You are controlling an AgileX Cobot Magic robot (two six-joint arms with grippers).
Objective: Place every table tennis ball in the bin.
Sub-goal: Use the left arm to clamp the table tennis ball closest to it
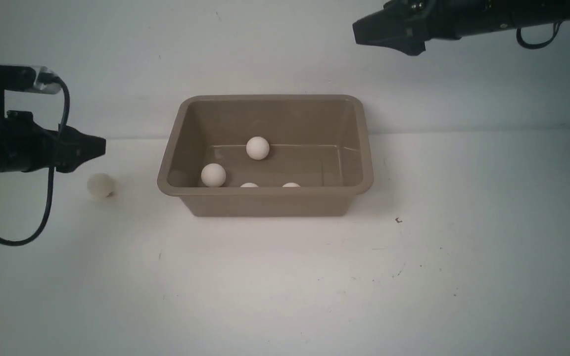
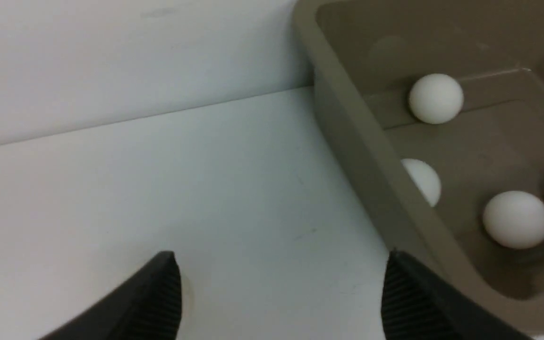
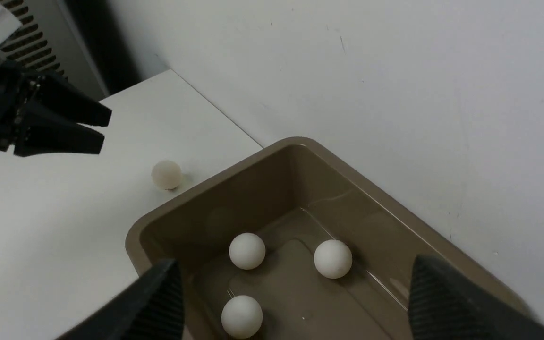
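Left claw: I see my left claw spread wide with nothing between its ribbed fingers. It hangs in the air left of the bin, touching nothing.
Right claw: my right claw is also released and empty. It is raised high above the bin's far right corner and looks down into the bin.
Loose ball: one loose ball lies on the table left of the bin, apart from its left wall and below my left claw's tip.
Balls in bin: four balls are on the bin floor: one at the far wall, one near the left wall, and two half hidden behind the near rim.
Bin edges: the flared rim runs unbroken all round, and the bin's far side stands close to the back wall.
Open room: I have bare table left, right and in front of the bin, with the widest stretch in front.
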